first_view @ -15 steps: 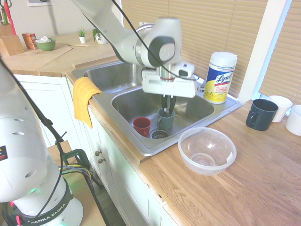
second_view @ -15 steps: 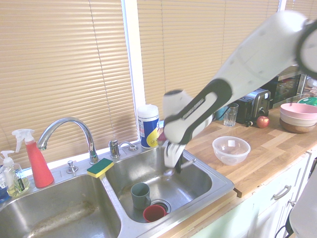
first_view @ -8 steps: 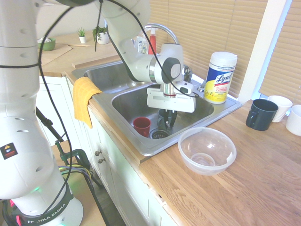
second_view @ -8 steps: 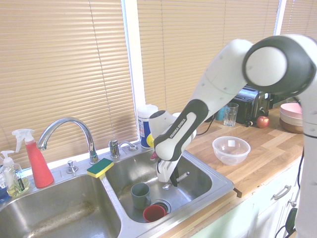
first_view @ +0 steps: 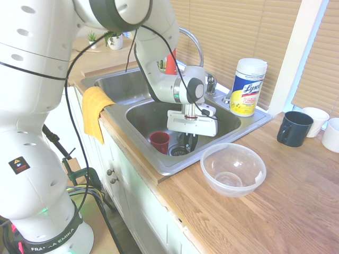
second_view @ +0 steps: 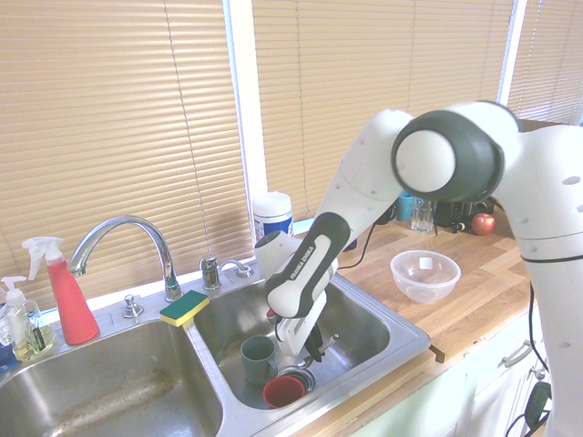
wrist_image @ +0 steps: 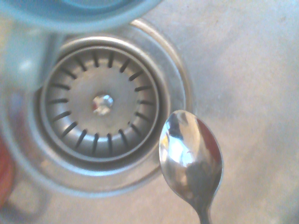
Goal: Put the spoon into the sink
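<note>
My gripper (first_view: 186,142) is down inside the right basin of the sink (first_view: 142,113), close above the round drain strainer (wrist_image: 100,105). It is shut on the spoon (wrist_image: 191,158), whose shiny bowl hangs just beside the strainer's rim. In the second exterior view the gripper (second_view: 308,350) sits low over the sink (second_view: 387,330) floor, with the spoon (second_view: 326,342) showing as a thin silver piece at the fingers. Whether the spoon touches the steel I cannot tell.
A red cup (first_view: 159,142) and a grey-green cup (second_view: 259,359) stand in the same basin next to the drain. A clear bowl (first_view: 233,169) sits on the wooden counter, a wipes tub (first_view: 248,86) behind the sink, and a yellow cloth (first_view: 95,108) over the front edge.
The gripper has dropped from above the basin to just over the drain, carrying the spoon down with it. Its fingers stayed shut.
</note>
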